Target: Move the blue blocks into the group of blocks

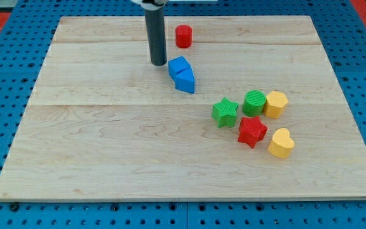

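Two blue blocks (182,74) sitting touching, upper centre of bench (107,159), well apart from group (256,121). My tip (158,63), bare rod tool gripping nothing, resting just left. Blocks probably light, rigid, sliding easily; pushing upper-left faces.

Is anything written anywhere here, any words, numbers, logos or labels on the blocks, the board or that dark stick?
None: no text, number or logo can be read in the camera view.
The wooden board shows only grain.
The blue blocks, red cylinder, green star, green cylinder, yellow hexagon, red star and yellow heart are plain.
My tip, just left of the blue blocks, is unmarked.
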Tool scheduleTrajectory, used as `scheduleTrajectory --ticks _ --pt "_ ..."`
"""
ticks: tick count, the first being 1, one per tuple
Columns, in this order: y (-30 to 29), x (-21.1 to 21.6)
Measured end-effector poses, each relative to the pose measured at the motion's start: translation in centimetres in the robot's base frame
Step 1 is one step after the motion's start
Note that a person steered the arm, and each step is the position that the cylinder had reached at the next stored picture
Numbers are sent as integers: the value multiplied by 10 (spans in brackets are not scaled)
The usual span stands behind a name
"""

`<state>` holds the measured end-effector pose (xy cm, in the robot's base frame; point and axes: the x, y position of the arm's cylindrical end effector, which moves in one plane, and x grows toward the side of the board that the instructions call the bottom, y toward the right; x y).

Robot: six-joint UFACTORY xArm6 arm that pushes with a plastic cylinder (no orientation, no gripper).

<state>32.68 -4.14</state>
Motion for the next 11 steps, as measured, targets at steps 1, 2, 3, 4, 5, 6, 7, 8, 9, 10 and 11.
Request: scheduleTrajectory --ticks 1,2,3,4,5,6,7,8,9,10,11 --pt "44 16" --pt "48 69" --pt "13 70" --pt "-8 118" --pt "89 155" --pt "82 165" --pt "5 148" --pt "3 94" --pt "54 99" --pt "70 99" --pt "92 119"
